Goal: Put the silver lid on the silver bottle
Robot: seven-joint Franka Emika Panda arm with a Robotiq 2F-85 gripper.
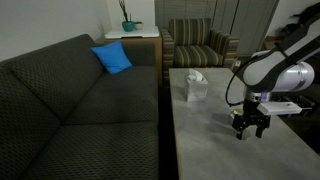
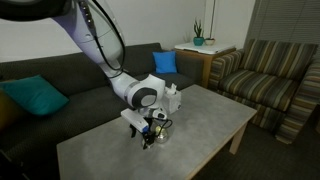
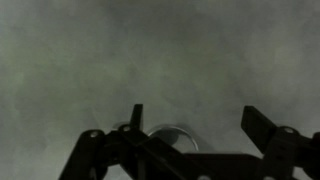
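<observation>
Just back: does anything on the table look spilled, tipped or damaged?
Nothing stands out. The tissue box stands upright on the table; no spill shows. The hand hangs over a round silver thing, too blurred to judge.

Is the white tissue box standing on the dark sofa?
No, the tissue box stands on the pale table, next to the sofa and not on its cushions.

Soft, even room light fills both exterior views, which are small and slightly blurred. A faint shadow lies on the pale table [image 2: 205,120] below the arm. The wrist view is dim, grainy and murky, and the fingers [image 3: 262,125] show only as dark silhouettes.
</observation>
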